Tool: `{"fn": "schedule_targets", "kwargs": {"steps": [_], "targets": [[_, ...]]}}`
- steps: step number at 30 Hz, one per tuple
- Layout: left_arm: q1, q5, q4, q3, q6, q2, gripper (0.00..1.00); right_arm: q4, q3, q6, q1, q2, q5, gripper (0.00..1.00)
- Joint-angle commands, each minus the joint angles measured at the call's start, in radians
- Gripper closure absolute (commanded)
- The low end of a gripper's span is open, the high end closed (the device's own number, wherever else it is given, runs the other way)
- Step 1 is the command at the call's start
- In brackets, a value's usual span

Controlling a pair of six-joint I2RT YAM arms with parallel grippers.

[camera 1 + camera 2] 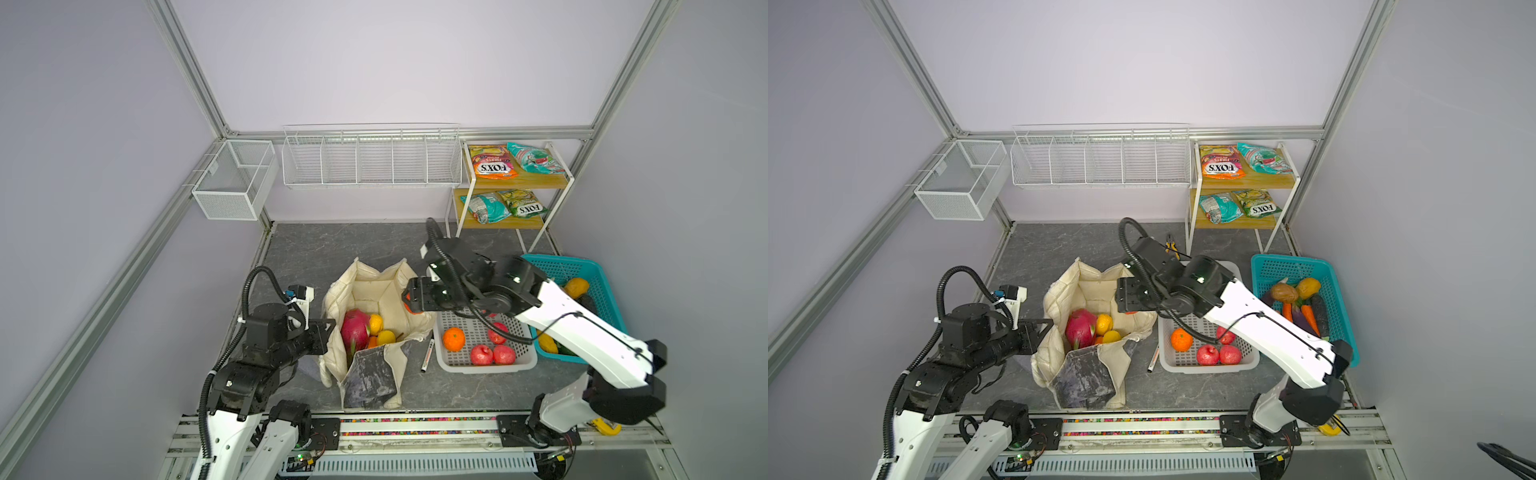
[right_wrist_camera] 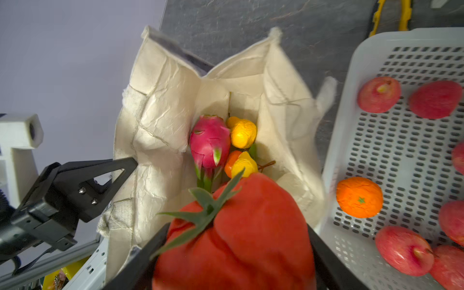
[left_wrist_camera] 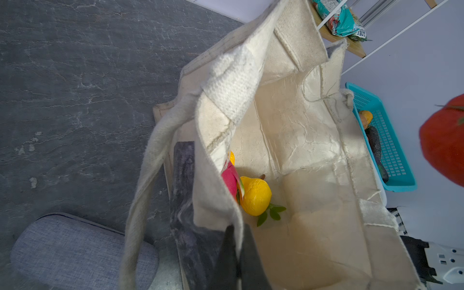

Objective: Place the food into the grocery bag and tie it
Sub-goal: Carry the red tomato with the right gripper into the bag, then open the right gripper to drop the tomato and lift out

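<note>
The grocery bag (image 1: 365, 276), a cream canvas tote with a grey marbled panel, stands open mid-table. Inside lie a magenta dragon fruit (image 2: 209, 143), yellow citrus (image 2: 242, 133) and a leafy orange, partly hidden. My left gripper (image 3: 238, 228) is shut on the bag's left rim, also seen as the left gripper (image 1: 330, 328) in a top view. My right gripper (image 2: 237, 231) holds a red-orange crinkled fruit (image 2: 251, 238) above the bag's right edge; from above this right gripper (image 1: 409, 299) hangs over the rim. An orange FOX'S packet (image 1: 494, 164) and a teal packet (image 1: 534, 158) lie on the shelf.
A white perforated basket (image 1: 486, 368) with an orange and red apples sits right of the bag. Behind my right arm stands a teal basket (image 1: 557, 266) with vegetables. A marker (image 1: 428, 355) lies between bag and basket. White wire baskets (image 1: 370, 162) hang on the back wall.
</note>
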Motion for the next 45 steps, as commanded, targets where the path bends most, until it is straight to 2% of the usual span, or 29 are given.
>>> {"fn": "schedule_targets", "kwargs": {"steps": [1, 6, 11, 22, 33, 45], "targets": [[-0.005, 0.018, -0.002, -0.005, 0.011, -0.011, 1.0, 0.021, 0.089, -0.031, 0.039, 0.103, 0.015, 0.44], [-0.005, 0.019, 0.002, -0.006, 0.011, -0.014, 1.0, 0.019, 0.203, -0.059, 0.059, 0.27, -0.01, 0.44], [-0.005, 0.02, 0.002, -0.007, 0.011, -0.014, 1.0, 0.045, 0.205, -0.065, 0.065, 0.342, -0.031, 0.44], [-0.005, 0.003, 0.002, -0.009, 0.007, -0.035, 1.0, 0.082, 0.137, -0.092, 0.065, 0.403, -0.051, 0.43], [-0.005, -0.028, -0.002, -0.007, -0.002, -0.048, 1.0, 0.135, 0.055, -0.098, 0.065, 0.45, -0.068, 0.39], [-0.005, -0.037, -0.003, -0.007, -0.005, -0.046, 1.0, 0.189, 0.004, -0.093, 0.068, 0.502, -0.091, 0.24]]}}
